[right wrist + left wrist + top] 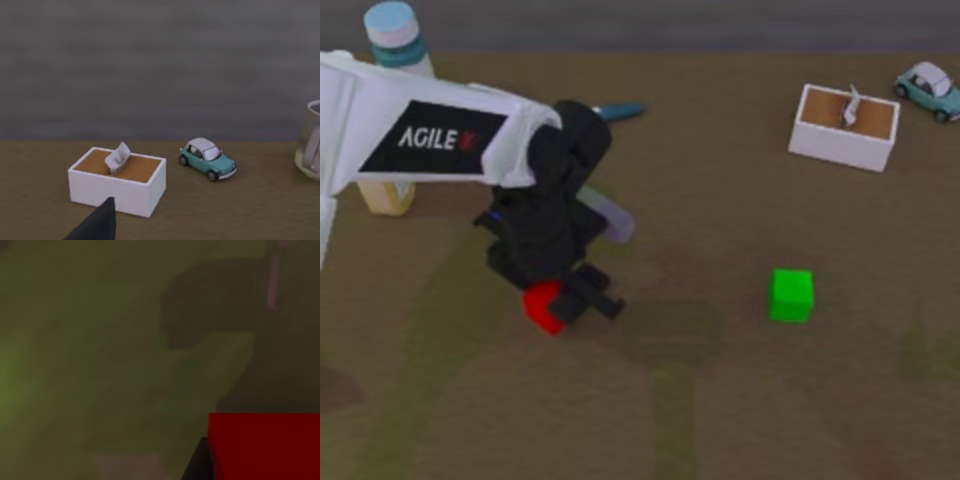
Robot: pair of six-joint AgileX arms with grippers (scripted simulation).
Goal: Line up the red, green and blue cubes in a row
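Top view, left-middle of the table: left gripper (563,303) is closed around the red cube (544,308), black fingers either side of it. Left wrist view confirms it: the red block fills the near corner of that picture against one dark finger (197,462), with table (100,365) beyond. Whether the cube rests on the surface or is carried just above it, cannot tell. Green cube (791,295) sits alone right of centre, well apart from the red one, nothing touching it. Blue cube mostly hidden under the left arm; just a bit of it shows at the left edge of the left gripper. Judgement: early in the task. No row exists yet, one cube is in hand, and two placements are left. Right arm is out of the top view; its wrist camera shows only a dark fingertip (97,222), so the state of its fingers cannot be told. Count: cubes visible, three (one red, one green, one blue only just showing). White box (845,127), one, near the table's far right corner. Toy car (928,89), one, just beside the box. Bottle (396,40), one, far left corner. Mug (311,140), one, seen only from the right wrist.
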